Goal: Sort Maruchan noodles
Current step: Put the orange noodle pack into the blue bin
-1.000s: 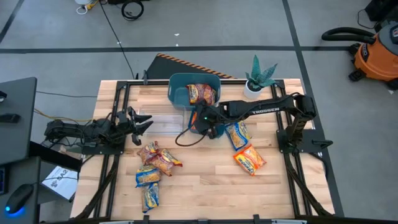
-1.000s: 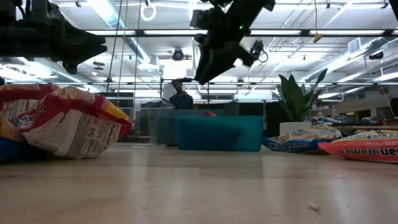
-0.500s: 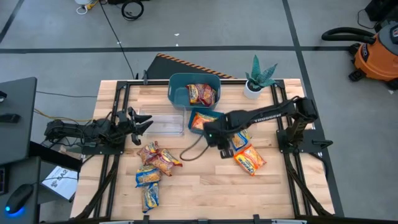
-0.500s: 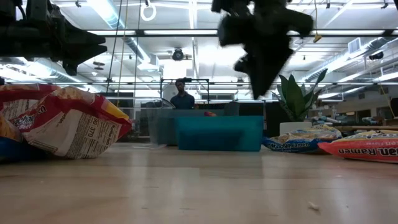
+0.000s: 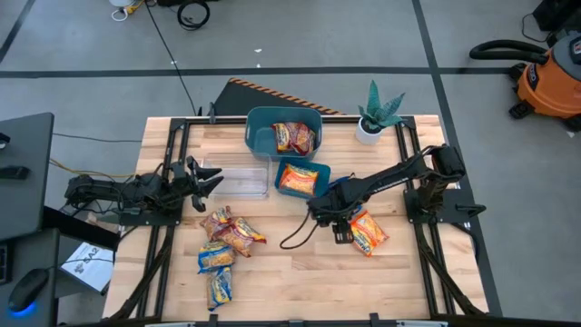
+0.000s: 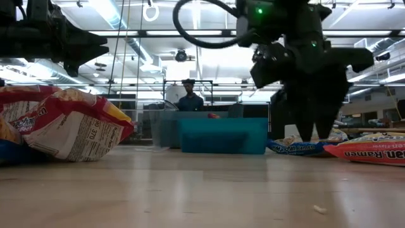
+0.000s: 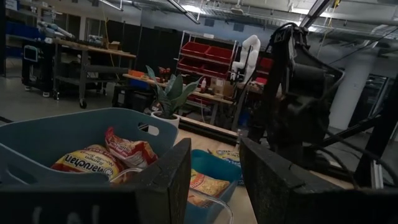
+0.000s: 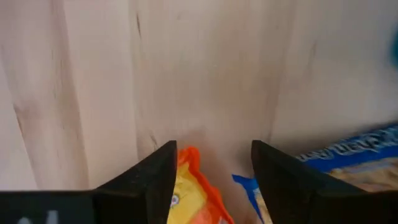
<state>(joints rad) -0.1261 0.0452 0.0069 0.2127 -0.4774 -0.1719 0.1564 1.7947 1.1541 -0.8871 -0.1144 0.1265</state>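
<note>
I see the right gripper [image 5: 334, 221] low over the table, right of centre in the high view, at the near-left edge of an orange packet [image 5: 367, 232]. Its wrist view shows the two fingers [image 8: 142, 177] parted, the orange packet's corner [image 8: 194, 186] and the tip of a blue-and-yellow packet [image 8: 336, 165] showing between them, with bare wood beyond the tips. In the low view this gripper [image 6: 313, 130] hangs dark in the upper right, fingers pointing down above the packets lying at right.

The left gripper [image 5: 207, 178] waits at the left side of the table, beside the clear plastic tray [image 5: 238, 179]. Its own view shows the fingers [image 7: 165, 180] spread apart and empty.

Where the noodles lie, in the high view:
- large teal bin [image 5: 263, 136], top centre: red and orange packets [image 5: 294, 137] inside.
- small teal bin [image 5: 318, 169], just below it: one orange packet [image 5: 300, 181].
- lower left of centre: a loose cluster [image 5: 222, 250] of red, orange and blue-and-yellow packets on the wood; in the low view the nearest red one [image 6: 63, 126] fills the left side.

A potted plant [image 5: 377, 113] stands at the table's upper right. A person [image 6: 188, 98] stands in the room behind the bins in the low view.
</note>
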